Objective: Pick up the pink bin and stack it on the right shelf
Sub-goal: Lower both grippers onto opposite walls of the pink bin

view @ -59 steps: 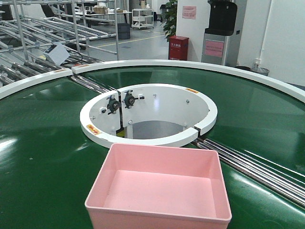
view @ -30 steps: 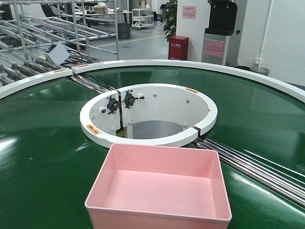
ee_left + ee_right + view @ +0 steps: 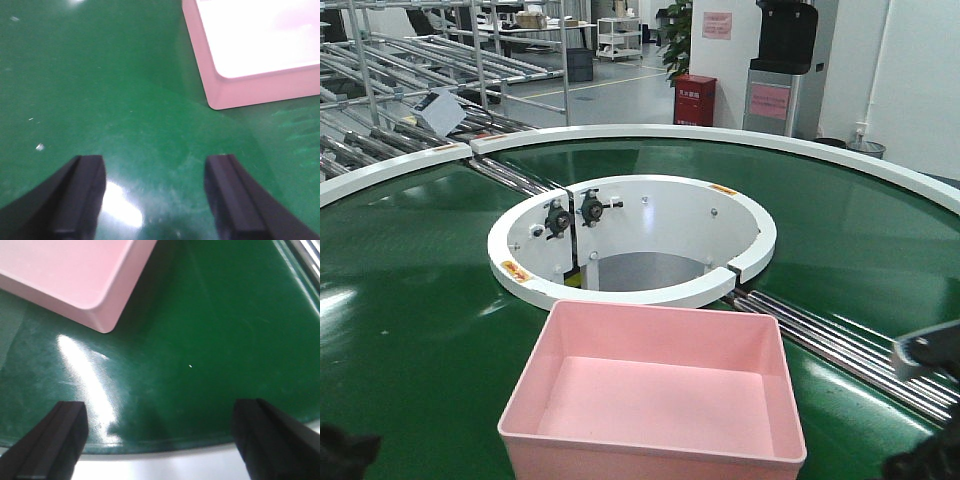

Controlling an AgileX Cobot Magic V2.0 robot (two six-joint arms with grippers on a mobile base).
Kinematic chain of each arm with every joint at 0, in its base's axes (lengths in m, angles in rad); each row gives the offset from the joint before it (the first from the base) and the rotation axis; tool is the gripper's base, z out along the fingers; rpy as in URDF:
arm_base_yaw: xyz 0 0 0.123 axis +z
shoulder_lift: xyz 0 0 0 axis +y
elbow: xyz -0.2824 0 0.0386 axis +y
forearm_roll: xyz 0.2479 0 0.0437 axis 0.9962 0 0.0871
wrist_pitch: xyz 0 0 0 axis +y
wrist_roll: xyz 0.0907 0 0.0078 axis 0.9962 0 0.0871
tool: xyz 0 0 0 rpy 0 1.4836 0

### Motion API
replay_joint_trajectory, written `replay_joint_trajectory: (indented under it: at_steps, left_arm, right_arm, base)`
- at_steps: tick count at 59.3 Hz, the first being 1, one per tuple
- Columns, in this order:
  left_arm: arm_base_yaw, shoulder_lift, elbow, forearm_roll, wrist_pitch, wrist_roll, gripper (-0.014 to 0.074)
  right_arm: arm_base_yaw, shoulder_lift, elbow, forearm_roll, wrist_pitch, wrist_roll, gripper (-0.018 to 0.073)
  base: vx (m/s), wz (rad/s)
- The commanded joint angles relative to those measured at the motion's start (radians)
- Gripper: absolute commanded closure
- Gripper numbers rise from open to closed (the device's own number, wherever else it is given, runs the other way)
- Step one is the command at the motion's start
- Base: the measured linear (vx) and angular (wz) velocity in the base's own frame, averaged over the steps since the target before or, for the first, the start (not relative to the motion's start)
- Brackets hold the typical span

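- The pink bin (image 3: 655, 385) sits in the lower centre of the front view, flat on the green conveyor belt (image 3: 410, 300). It lies just in front of the white inner ring (image 3: 630, 290), and its near edge is cut off by the bottom of the frame.
- It is empty, with only its flat pink floor showing inside.
- The left gripper (image 3: 154, 170) hovers over bare belt with its jaws spread wide and nothing between them. A corner of the bin lies in the upper right of the left wrist view, apart from the fingers (image 3: 82, 195).
- The right gripper (image 3: 160, 410) is likewise spread and empty above the belt. A bin corner shows in the upper left of its view, and neither gripper touches the bin.
- The right shelf shows in no view.
- Handling, as a judgement:
  - An empty, thin-walled plastic tub should be light.
  - It is wide, though, so the long walls may flex if squeezed from one side only.
  - The smooth, tapered walls look slippery and could slide out of a plain pinch.
- The rolled rim looks like the better hold. Each gripper could straddle the rim of its own side wall, one finger inside and one outside, at about mid-length, so the bin lifts level.
- Uneven lifting may tilt or twist it.
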Motion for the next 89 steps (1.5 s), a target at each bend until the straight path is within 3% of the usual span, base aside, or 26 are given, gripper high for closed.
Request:
replay_joint_trajectory:
  at_steps: [1, 11, 22, 31, 48, 54, 65, 89]
  left_arm:
    - [-0.016, 0.124, -0.124, -0.013, -0.044, 0.025, 0.0017]
    - [-0.045, 0.363, -0.325, -0.016, -0.033, 0.055, 0.0020]
    - [-0.079, 0.582, -0.532, -0.014, -0.004, 0.061, 0.0020]
    - [-0.115, 0.718, -0.678, -0.014, 0.022, 0.060, 0.0020]
    - [-0.125, 0.915, -0.900, -0.051, 0.140, -0.024, 0.0020]
    - [-0.125, 0.956, -0.941, -0.051, 0.147, -0.057, 0.0020]
    - [-0.125, 0.997, -0.950, -0.051, 0.162, -0.057, 0.0020]
    - [-0.136, 1.017, -0.950, -0.043, 0.166, -0.128, 0.0020]
  right_arm:
    - [0.035, 0.062, -0.113, -0.008, -0.018, -0.039, -0.0094]
    - [0.095, 0.235, -0.279, -0.077, 0.003, 0.034, -0.0057]
    - [0.095, 0.426, -0.513, -0.074, 0.141, 0.164, -0.0016]
    - [0.095, 0.556, -0.682, -0.050, 0.229, 0.199, -0.0014]
    - [0.095, 0.750, -0.908, -0.050, 0.347, 0.319, -0.0014]
    - [0.109, 0.798, -0.947, -0.067, 0.350, 0.362, -0.0014]
    - [0.155, 0.868, -0.985, -0.223, 0.341, 0.508, -0.0014]
    - [0.150, 0.909, -0.983, -0.218, 0.324, 0.646, 0.0029]
  base:
    - [0.00, 0.00]
    - [0.00, 0.00]
    - [0.00, 0.00]
    - [0.00, 0.00]
    - [0.00, 0.00]
    - [0.00, 0.00]
    - [0.00, 0.00]
    - [0.00, 0.00]
